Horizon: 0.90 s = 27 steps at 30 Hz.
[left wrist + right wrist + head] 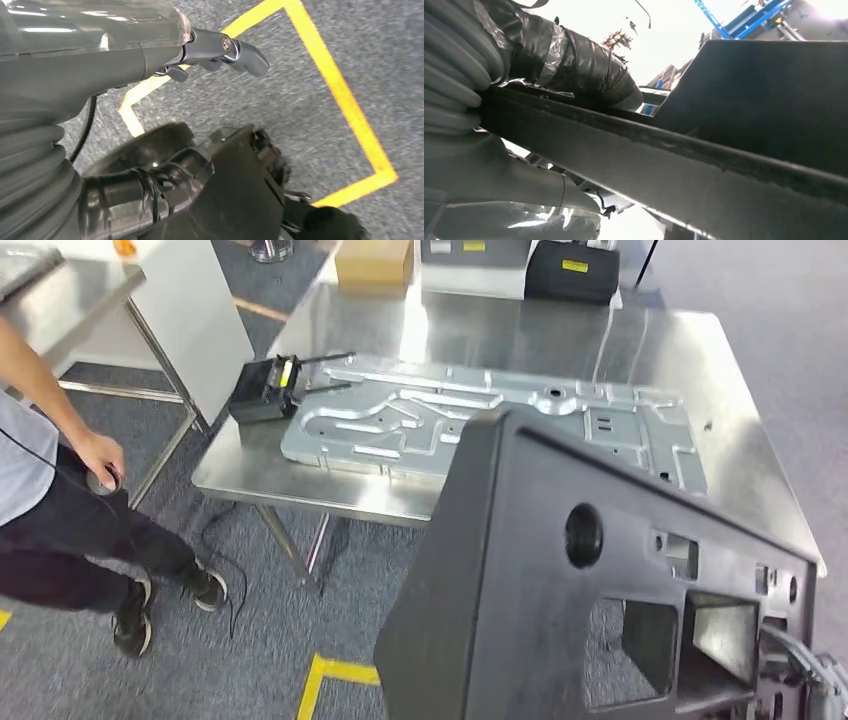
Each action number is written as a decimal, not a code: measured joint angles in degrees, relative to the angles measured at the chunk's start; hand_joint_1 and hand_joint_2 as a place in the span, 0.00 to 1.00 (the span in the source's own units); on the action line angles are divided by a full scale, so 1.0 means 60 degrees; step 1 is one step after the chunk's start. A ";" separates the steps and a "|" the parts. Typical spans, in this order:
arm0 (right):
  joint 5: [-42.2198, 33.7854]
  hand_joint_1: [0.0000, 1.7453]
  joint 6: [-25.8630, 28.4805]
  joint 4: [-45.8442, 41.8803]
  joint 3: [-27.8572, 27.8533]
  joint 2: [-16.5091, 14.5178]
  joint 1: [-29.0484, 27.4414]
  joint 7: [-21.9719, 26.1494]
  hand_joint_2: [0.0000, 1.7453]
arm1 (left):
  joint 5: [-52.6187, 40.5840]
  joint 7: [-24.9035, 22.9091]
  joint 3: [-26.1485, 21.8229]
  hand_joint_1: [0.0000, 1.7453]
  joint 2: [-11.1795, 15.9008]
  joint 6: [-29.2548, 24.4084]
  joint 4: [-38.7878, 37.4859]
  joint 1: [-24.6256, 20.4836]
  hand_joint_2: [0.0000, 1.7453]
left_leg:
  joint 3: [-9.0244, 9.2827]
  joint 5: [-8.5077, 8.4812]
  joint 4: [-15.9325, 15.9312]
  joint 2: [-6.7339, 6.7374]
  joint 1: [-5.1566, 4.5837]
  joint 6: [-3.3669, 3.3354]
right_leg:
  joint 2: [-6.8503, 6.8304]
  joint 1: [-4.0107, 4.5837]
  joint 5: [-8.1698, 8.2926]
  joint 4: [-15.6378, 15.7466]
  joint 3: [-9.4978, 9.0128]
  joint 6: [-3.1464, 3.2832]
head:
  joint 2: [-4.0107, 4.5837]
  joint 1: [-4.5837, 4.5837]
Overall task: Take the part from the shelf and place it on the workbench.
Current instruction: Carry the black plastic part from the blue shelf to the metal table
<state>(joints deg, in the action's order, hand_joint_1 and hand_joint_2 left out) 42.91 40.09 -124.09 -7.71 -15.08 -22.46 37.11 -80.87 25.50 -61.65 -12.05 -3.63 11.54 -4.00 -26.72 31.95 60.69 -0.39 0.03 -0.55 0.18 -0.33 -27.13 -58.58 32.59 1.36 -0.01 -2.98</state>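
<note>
A big black plastic part (560, 590), with a round hole and square cut-outs, hangs tilted in front of me above the near edge of the steel workbench (740, 440). My right hand (574, 65) grips its edge (704, 165), the taped thumb lying over the rim; the hand's silvery fingers show in front of the part at the lower right. My left hand (210, 50) hangs by my side above the floor, its fingers apart and holding nothing.
A grey machined metal plate (480, 420) lies across the workbench, with a small black device (265, 390) at its left end. A cardboard box (375, 262) and a black case (572, 272) stand at the back. A person (60, 490) stands to the left. Yellow floor tape (330, 675) marks the carpet.
</note>
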 joint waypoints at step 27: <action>0.0062 1.00 -0.0004 0.0137 -0.0498 0.0383 0.0228 -0.0098 1.00 | -0.0015 0.0058 0.0077 0.00 -0.0008 0.0034 0.0000 0.0060 1.00 | -0.0312 -0.0310 -0.0324 -0.0003 0.0056 -0.0112 | -0.0041 -0.0005 -0.0295 -0.0278 0.0196 -0.0330 | 0.0000 0.0025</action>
<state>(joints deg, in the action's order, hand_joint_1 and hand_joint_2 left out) 43.28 40.06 -123.27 -10.70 -12.79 -21.09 36.52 -80.96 25.85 -61.18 -12.10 -3.43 11.54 -3.64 -28.59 30.08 58.75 -0.40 0.37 -1.22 -0.06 -0.36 -28.89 -60.24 33.77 -0.62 -0.01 -2.83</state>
